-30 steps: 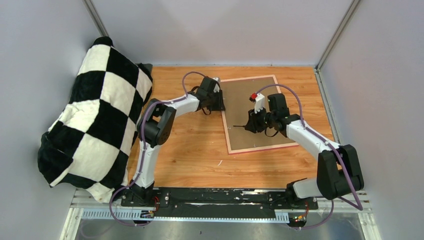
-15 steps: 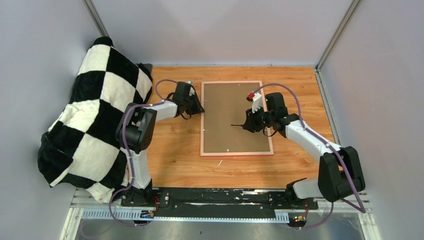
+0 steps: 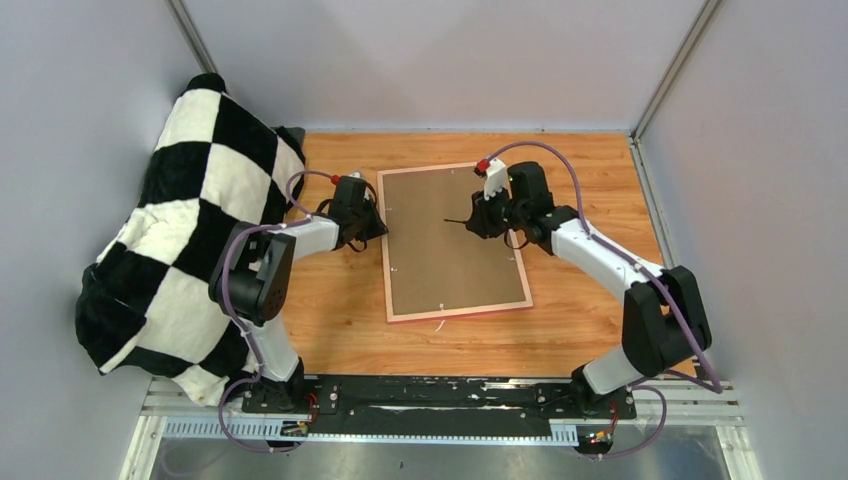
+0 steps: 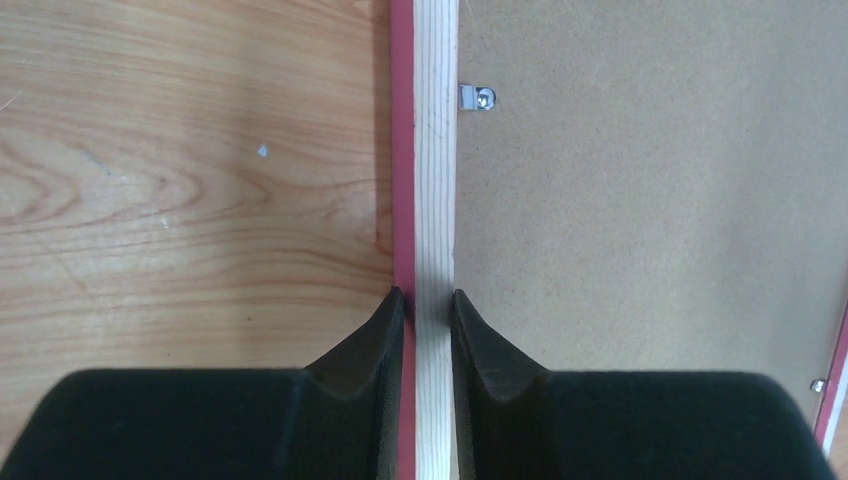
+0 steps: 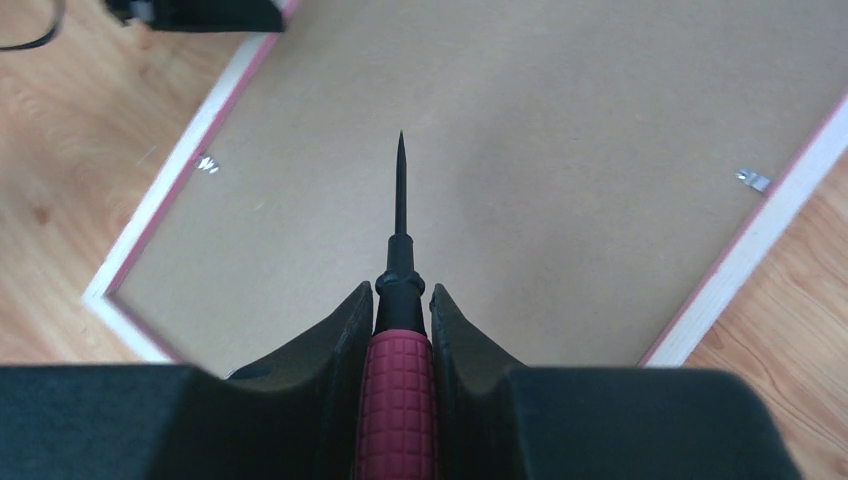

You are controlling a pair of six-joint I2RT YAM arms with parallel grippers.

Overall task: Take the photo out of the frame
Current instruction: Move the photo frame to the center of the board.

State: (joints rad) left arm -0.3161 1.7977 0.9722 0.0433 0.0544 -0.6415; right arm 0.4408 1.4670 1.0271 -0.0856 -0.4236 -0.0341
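Frame (image 3: 386, 260) update: lying face down, sitting further left and turned compared with a second ago, so looking like it's getting dragged into reach. Backing board (image 3: 450, 240) covering the photo, so not seeing it at all. Left gripper (image 4: 428, 300) pinching the frame's left rail; right gripper (image 5: 400, 295) clamping a red-handled screwdriver (image 5: 400, 190) over the board. Probably going after the metal clips (image 4: 478, 97) next.

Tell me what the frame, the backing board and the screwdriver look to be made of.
Frame: bare pale wood, grain lines showing, with a pink painted outer edge. Backing board: brown pressed fibreboard or cardboard, matt and speckled; which one is unclear. Screwdriver: dark red handle with a moulded grid, probably rubber or plastic; thin black shaft, likely metal.
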